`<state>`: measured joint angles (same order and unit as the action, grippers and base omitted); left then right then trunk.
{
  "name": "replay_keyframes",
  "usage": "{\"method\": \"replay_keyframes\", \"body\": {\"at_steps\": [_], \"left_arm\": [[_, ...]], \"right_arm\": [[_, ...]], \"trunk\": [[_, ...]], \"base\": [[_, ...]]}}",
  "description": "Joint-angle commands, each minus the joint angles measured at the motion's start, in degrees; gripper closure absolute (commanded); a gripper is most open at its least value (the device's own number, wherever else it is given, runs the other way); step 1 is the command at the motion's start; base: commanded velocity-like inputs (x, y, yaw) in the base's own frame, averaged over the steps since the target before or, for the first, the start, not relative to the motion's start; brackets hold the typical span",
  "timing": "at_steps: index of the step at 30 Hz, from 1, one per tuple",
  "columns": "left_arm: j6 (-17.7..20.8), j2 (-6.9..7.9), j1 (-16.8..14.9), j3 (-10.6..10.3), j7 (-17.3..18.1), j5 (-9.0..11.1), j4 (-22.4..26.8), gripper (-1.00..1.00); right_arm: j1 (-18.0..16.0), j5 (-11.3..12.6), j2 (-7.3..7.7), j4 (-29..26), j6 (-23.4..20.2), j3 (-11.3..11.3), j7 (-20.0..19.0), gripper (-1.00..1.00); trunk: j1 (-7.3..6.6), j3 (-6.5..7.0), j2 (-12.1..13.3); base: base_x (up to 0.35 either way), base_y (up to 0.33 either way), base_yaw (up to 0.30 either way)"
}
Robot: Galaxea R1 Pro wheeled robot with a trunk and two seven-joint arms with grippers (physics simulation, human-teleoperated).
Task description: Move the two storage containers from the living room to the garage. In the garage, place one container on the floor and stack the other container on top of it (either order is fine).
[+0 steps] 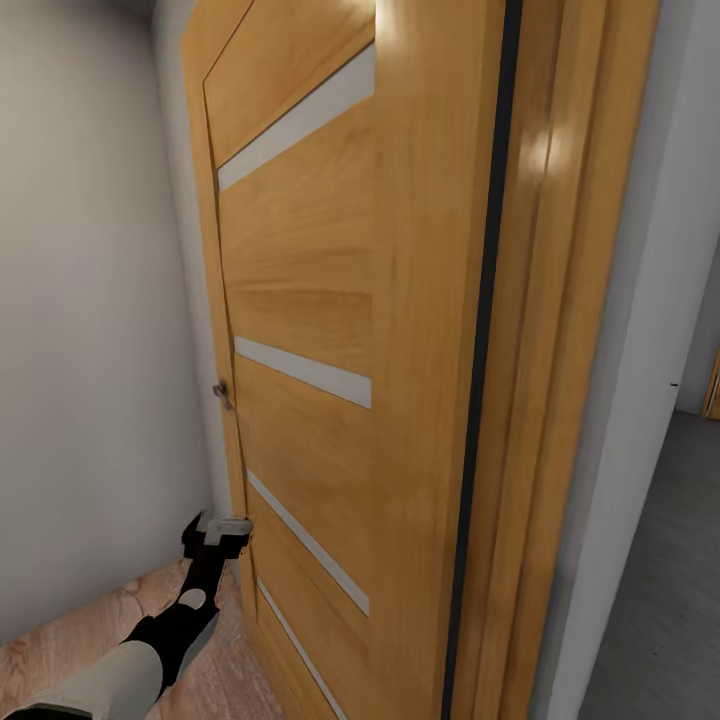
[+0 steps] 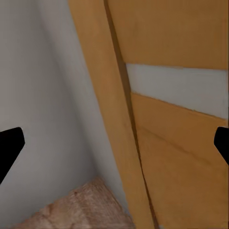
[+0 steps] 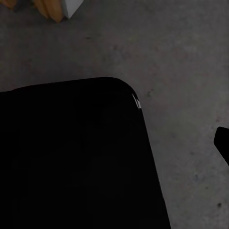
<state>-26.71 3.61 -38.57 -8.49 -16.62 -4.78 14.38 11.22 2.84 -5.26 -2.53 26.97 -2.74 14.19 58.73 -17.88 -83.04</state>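
Note:
The storage containers are out of view. An orange-wood door (image 1: 330, 300) with frosted strips stands close in front of me, swung open. Low at its foot, over light wood plank flooring (image 1: 90, 640), my left gripper (image 1: 215, 528) is right against the door's handle-side edge. The left wrist view shows that gripper (image 2: 114, 145) open, fingers far apart and nothing between them. My right gripper hangs over the dark grey concrete floor (image 3: 191, 57); one fingertip (image 3: 223, 141) sits far out at the frame's edge, so it reads as open.
A plain grey-white wall (image 1: 90, 350) closes the left side. A small metal handle (image 1: 222, 393) is on the door. Right of the door frame (image 1: 540, 400), concrete floor (image 1: 660, 600) runs away from me. A large black rounded shape (image 3: 71, 157) lies under the right wrist camera.

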Motion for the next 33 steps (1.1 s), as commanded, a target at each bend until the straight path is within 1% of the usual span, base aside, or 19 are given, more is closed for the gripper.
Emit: {"method": "replay_keyframes", "body": {"at_steps": [1,4,5,7,8,10,13,16,19,23,25,28,29,32,33], "left_arm": [[-0.03,0.26,0.01,-0.35,-0.67,-0.51,-0.42,-1.0],[-0.07,1.08,0.12,-0.27,-0.92,-0.34,-1.34,-1.0],[-0.08,1.48,0.18,-0.25,-1.0,-0.05,-1.6,-1.0],[-0.08,1.77,0.38,-0.23,-1.05,0.5,-1.77,-1.0],[-0.09,1.92,0.8,-0.23,-1.08,1.22,-1.88,-1.0],[-0.09,1.95,1.7,-0.27,-1.09,2.44,-1.98,-1.0],[-0.09,1.84,3.14,-0.34,-1.08,3.53,-2.04,-1.0],[-0.1,1.7,4.93,-0.4,-1.06,4.01,-2.06,-1.0],[-0.1,1.62,7.76,-0.39,-1.09,4.35,-2.06,-1.0],[-0.04,1.58,9.87,-0.31,-1.12,4.57,-2.06,-1.0],[-0.03,1.58,10.92,-0.26,-1.13,5.08,-2.07,-1.0],[-0.06,1.55,12.71,-0.26,-1.14,6.9,-2.08,-1.0],[-0.07,1.49,13.64,-0.33,-1.14,8.07,-2.08,-1.0],[-0.09,1.32,14.93,-0.51,-1.1,9.72,-2.07,-1.0],[-0.09,1.23,15.14,-0.54,-1.09,9.96,-2.07,-1.0]], "right_arm": [[0.03,0.28,-0.02,-0.11,0.19,-0.2,-0.15,-1.0],[0.03,0.25,-0.07,-0.11,0.19,-0.12,-0.24,-1.0],[0.03,0.25,-0.08,-0.14,0.19,-0.11,-0.3,-1.0],[0.03,0.21,-0.09,-0.16,0.19,-0.09,-0.33,-1.0],[0.0,0.19,-0.09,-0.18,0.19,-0.09,-0.35,-1.0],[-0.09,0.17,-0.08,-0.19,0.19,-0.08,-0.37,-1.0],[-0.3,0.21,-0.04,-0.19,0.22,-0.14,-0.42,-1.0],[-0.43,0.27,0.02,-0.25,0.25,-0.26,-0.45,-1.0],[-0.63,0.31,0.05,-0.5,0.24,-0.37,-0.47,-1.0],[-0.81,0.26,0.07,-0.74,0.23,-0.39,-0.48,-1.0],[-0.89,0.25,0.09,-0.86,0.24,-0.39,-0.48,-1.0],[-1.28,0.26,0.13,-0.99,0.28,-0.41,-0.48,-1.0],[-1.68,0.35,0.14,-1.02,0.31,-0.46,-0.48,-1.0],[-2.35,0.54,0.15,-1.06,0.34,-0.64,-0.48,-1.0],[-2.46,0.57,0.15,-1.06,0.35,-0.68,-0.48,-1.0]], "trunk": [[0.0,-0.05,-0.04],[0.0,-0.05,-0.04],[0.0,-0.05,-0.04],[0.0,-0.05,-0.04],[0.0,-0.05,-0.04],[0.0,-0.05,-0.04],[0.0,-0.05,-0.04],[0.0,-0.05,-0.04],[0.0,-0.05,-0.04],[0.0,-0.05,-0.04],[0.0,-0.05,-0.04],[0.0,-0.05,-0.04],[0.0,-0.05,-0.04],[0.0,-0.05,-0.04],[0.0,-0.05,-0.04]], "base": [[0.0,0.0,0.0],[0.0,0.0,0.0],[0.0,0.0,0.0],[0.0,0.0,0.0],[0.0,0.0,0.0],[0.0,0.0,0.0],[0.0,0.0,0.0],[0.0,0.0,0.0],[0.0,0.0,0.0],[-0.022,0.0,0.0],[-0.168,0.0,0.0],[-0.259,0.0,0.0],[-0.298,0.0,0.0],[-0.313,0.0,0.0],[-0.324,0.0,0.0]]}}
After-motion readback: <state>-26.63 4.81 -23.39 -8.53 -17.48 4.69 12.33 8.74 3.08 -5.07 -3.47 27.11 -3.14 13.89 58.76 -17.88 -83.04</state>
